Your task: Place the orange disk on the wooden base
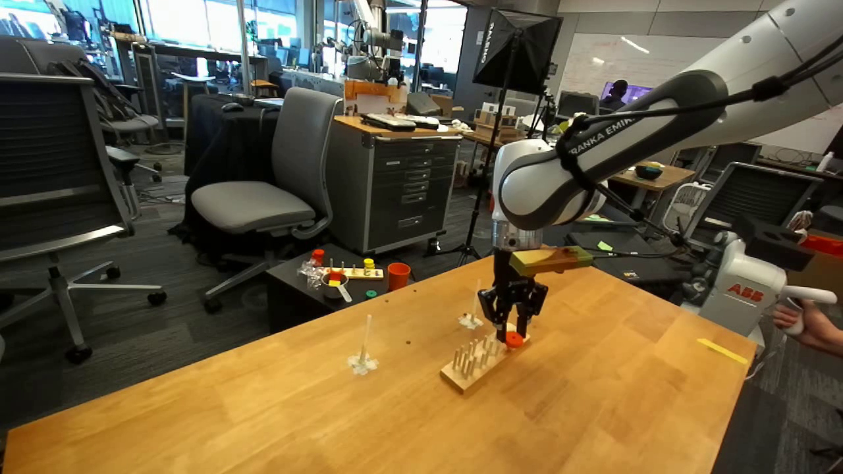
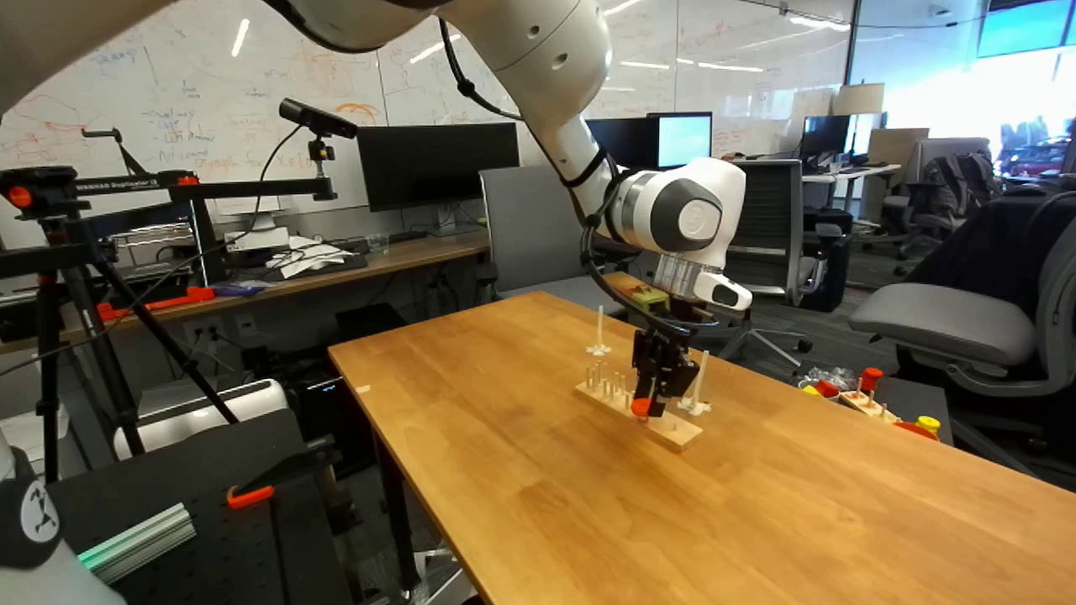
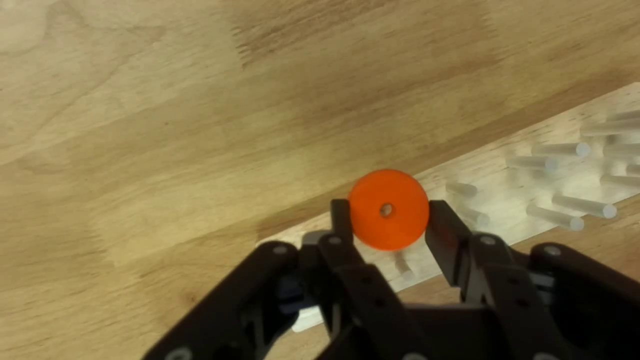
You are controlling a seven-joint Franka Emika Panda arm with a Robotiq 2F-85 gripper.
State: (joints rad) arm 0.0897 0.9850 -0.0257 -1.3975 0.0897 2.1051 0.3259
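Observation:
The orange disk (image 3: pixel 389 228), flat with a small hole in its middle, sits between the two fingertips of my gripper (image 3: pixel 387 207), which is shut on its edges. It lies over the wooden base (image 3: pixel 420 261), a light board with upright pegs at its right in the wrist view. A short peg shows just below the disk there. In both exterior views the gripper (image 1: pixel 512 334) points down with the disk (image 1: pixel 514 340) low over the part of the base (image 2: pixel 683 434) with fewer pegs. Whether the disk touches a peg or the board, I cannot tell.
Two lone thin pegs, one peg (image 1: pixel 367 336) and another (image 2: pixel 699 382) close to the gripper, stand taped to the table (image 1: pixel 276 408). A low black side table holds an orange cup (image 1: pixel 398 276) and a small peg toy. Yellow tape (image 1: pixel 722 351) marks the tabletop.

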